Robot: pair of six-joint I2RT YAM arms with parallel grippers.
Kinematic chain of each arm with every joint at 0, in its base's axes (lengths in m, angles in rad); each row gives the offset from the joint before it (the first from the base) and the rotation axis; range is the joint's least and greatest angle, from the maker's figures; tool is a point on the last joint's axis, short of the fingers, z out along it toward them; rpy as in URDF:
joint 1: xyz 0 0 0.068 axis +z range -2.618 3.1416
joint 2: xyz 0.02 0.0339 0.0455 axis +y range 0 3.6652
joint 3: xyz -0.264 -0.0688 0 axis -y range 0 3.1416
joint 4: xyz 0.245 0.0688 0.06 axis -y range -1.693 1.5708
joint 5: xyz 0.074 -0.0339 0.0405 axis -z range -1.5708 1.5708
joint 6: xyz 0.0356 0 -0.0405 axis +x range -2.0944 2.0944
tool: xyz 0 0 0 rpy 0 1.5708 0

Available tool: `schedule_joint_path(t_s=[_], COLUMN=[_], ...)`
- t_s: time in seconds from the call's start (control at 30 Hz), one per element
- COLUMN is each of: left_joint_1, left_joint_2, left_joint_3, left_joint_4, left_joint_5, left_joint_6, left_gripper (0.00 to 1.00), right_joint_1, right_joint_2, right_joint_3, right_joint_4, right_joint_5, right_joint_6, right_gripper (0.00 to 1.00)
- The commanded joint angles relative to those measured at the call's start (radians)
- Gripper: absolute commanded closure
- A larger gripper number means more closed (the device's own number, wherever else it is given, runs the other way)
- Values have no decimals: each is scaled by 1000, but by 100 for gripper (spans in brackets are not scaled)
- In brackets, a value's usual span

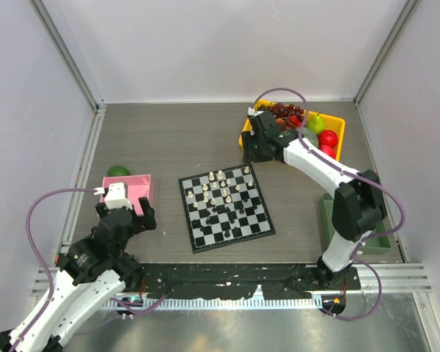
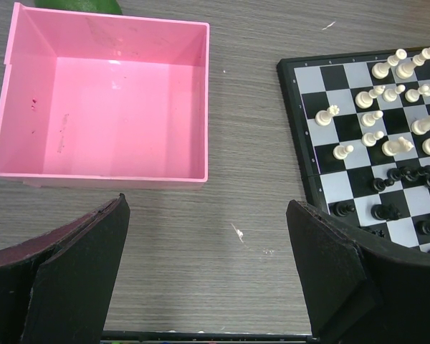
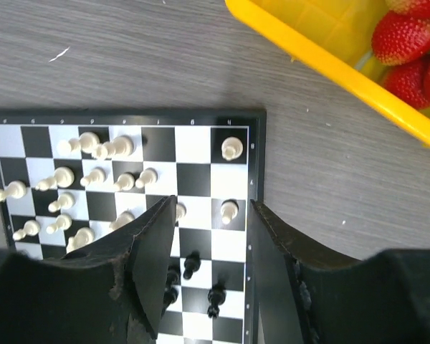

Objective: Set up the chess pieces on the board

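Right wrist view: over the board (image 3: 193, 147), laid midway on the surface (image 3: 129, 64), the right hand (image 3: 212, 215) is held with fingers apart and empty, and the crowded chess pieces (image 3: 231, 148) could be toppled if neighbours are brushed during descent.

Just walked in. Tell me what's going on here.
Chess setup is under way. The chess pieces sit bunched in the middle of the board, white on the far half, black on the near, not in starting rows. The left gripper hangs open at the near edge of the pink tray. The right gripper is open near the board's far right corner. Neither holds a piece.
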Motion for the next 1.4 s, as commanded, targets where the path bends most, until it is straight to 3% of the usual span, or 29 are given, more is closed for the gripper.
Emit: schedule_joint_path(t_s=[0.0, 0.47, 0.9, 1.37], left_joint_1=[-2, -2, -2, -2], left_joint_2=[3, 25, 23, 22], left_joint_3=[-2, -3, -5, -3], left_joint_4=[35, 40, 43, 40], left_joint_5=[-17, -4, -3, -6], left_joint_6=[-14, -12, -12, -12], left_gripper=[0, 0, 0, 0], right_joint_1=[16, 169, 228, 245], right_joint_2=[-71, 1, 96, 179], right_joint_3=[-66, -37, 0, 63], right_joint_4=[8, 11, 26, 1], right_joint_5=[-27, -44, -81, -64], right_joint_6=[11, 47, 63, 54], right_gripper=[48, 51, 54, 68])
